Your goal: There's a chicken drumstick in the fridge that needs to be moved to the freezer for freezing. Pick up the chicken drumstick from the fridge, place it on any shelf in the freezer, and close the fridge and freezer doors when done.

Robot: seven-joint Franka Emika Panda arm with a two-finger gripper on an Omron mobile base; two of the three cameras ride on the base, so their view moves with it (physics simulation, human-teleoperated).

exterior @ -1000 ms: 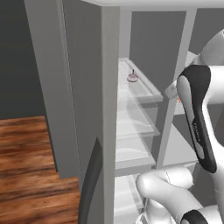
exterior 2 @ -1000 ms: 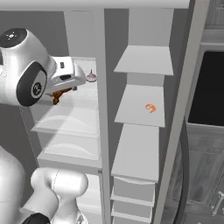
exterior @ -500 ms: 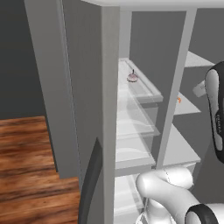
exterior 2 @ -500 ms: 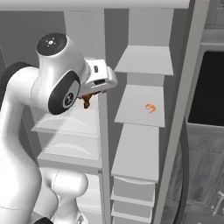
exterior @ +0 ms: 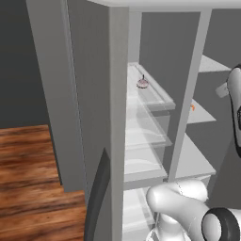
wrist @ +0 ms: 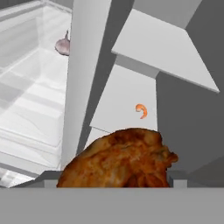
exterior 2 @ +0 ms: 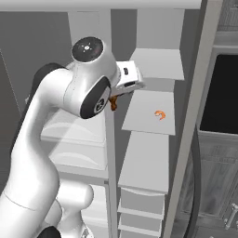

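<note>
Clamped on the chicken drumstick [wrist: 120, 159] by the gripper [exterior 2: 117, 96], meat bulging up at 6 o'clock of the hand view (finger tips hidden behind it). Hanging in front of the divider between fridge [exterior: 146, 122] and freezer [exterior 2: 153, 139]. Beyond, at 12 o'clock, a freezer shelf [wrist: 127, 105] bearing an orange curled bit [wrist: 141, 110]. Farther off at 10 o'clock, a pinkish round item [wrist: 62, 45] on a ribbed fridge shelf.

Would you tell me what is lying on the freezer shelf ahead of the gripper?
On the shelf lies one bright orange curled bit, apart from its edges. In the hand view the chicken drumstick, held in the gripper, covers the shelf's near part, so anything there is hidden.
</note>
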